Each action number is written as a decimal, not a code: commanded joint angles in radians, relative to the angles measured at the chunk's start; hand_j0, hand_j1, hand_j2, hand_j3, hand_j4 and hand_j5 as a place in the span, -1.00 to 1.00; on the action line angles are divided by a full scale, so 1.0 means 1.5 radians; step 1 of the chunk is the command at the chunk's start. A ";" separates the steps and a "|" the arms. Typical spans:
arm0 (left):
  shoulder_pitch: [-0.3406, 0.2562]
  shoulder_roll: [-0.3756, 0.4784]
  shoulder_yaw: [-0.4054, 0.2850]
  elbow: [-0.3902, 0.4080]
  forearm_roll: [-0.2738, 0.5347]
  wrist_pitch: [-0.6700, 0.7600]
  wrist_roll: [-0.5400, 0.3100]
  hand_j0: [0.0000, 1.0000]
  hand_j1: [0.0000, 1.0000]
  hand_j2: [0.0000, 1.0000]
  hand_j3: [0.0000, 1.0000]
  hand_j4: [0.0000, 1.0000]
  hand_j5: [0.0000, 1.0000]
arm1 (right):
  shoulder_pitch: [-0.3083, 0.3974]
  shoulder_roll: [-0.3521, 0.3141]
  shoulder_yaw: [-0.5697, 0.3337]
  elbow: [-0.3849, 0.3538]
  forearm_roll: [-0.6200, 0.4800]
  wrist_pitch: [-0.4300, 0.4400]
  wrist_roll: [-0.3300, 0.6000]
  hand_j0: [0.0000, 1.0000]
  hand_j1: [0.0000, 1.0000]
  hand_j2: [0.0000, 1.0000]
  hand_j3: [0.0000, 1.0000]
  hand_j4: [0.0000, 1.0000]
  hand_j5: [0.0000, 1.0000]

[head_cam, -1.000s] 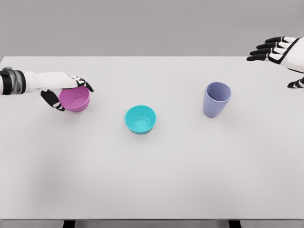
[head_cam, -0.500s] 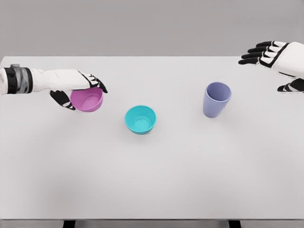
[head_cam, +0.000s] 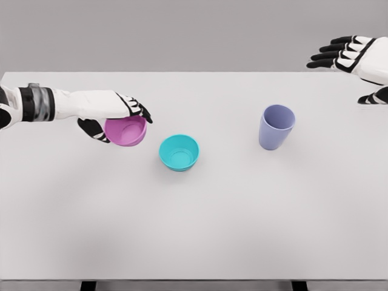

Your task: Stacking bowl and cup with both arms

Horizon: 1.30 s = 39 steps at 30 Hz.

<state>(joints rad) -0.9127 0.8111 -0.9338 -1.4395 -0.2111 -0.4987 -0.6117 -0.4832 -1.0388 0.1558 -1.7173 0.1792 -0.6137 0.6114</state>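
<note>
My left hand [head_cam: 118,118] is shut on a pink bowl [head_cam: 127,132], holding it by the rim just left of a teal bowl [head_cam: 179,152] that sits near the middle of the white table [head_cam: 194,230]. The pink bowl is tilted slightly and seems lifted off the surface. A lavender cup [head_cam: 276,126] stands upright to the right of the teal bowl. My right hand [head_cam: 348,60] hovers at the far right, above and behind the cup, with its fingers spread and holding nothing.
The table's far edge runs along the grey wall behind. Its front edge shows at the bottom of the view, with dark legs below.
My left hand has carried the pink bowl to the right, closer to the teal bowl. The right hand has shifted slightly up and back.
</note>
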 commanded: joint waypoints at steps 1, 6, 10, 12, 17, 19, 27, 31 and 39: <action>0.000 -0.013 0.000 -0.002 0.003 0.002 0.001 0.35 0.35 0.35 0.35 0.35 0.35 | 0.000 -0.009 0.000 -0.001 -0.003 0.002 0.000 1.00 1.00 1.00 1.00 1.00 1.00; 0.000 -0.030 0.000 -0.002 0.002 0.001 0.001 0.35 0.35 0.35 0.35 0.35 0.35 | 0.003 -0.011 0.003 -0.001 -0.003 0.002 0.000 1.00 1.00 1.00 1.00 1.00 1.00; 0.003 -0.054 -0.003 -0.002 -0.003 0.002 0.001 0.35 0.35 0.35 0.35 0.35 0.35 | 0.003 -0.013 0.005 -0.003 -0.003 0.002 0.000 1.00 1.00 1.00 1.00 1.00 1.00; 0.002 -0.067 -0.004 -0.002 -0.004 0.002 0.001 0.35 0.35 0.35 0.35 0.35 0.35 | 0.004 -0.013 0.005 -0.003 -0.004 0.002 0.000 1.00 1.00 1.00 1.00 1.00 1.00; 0.002 -0.091 -0.006 -0.002 -0.007 0.001 0.001 0.35 0.35 0.35 0.35 0.35 0.35 | 0.000 -0.034 0.003 -0.003 -0.003 0.002 0.000 1.00 1.00 1.00 1.00 1.00 1.00; 0.002 -0.102 -0.007 -0.002 -0.008 0.001 0.001 0.35 0.35 0.35 0.35 0.35 0.35 | 0.001 -0.034 0.003 -0.003 -0.003 0.002 0.000 1.00 1.00 1.00 1.00 1.00 1.00; 0.006 -0.130 -0.017 -0.001 -0.020 0.001 0.001 0.35 0.35 0.35 0.35 0.35 0.35 | 0.002 -0.011 0.005 -0.003 -0.003 0.002 0.000 1.00 1.00 1.00 1.00 1.00 1.00; 0.007 -0.136 -0.022 0.003 -0.022 0.002 0.001 0.35 0.35 0.35 0.35 0.35 0.35 | -0.001 0.016 -0.005 -0.003 -0.002 0.002 0.000 1.00 1.00 1.00 1.00 1.00 1.00; 0.009 -0.143 -0.026 0.010 -0.033 0.002 0.001 0.36 0.36 0.36 0.36 0.36 0.36 | -0.012 -0.105 0.056 -0.012 -0.003 0.002 0.000 1.00 1.00 1.00 1.00 1.00 1.00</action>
<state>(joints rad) -0.8974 0.5984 -0.9723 -1.4277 -0.2610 -0.4975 -0.6118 -0.5403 -1.1367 0.1944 -1.7402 0.1779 -0.6130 0.6114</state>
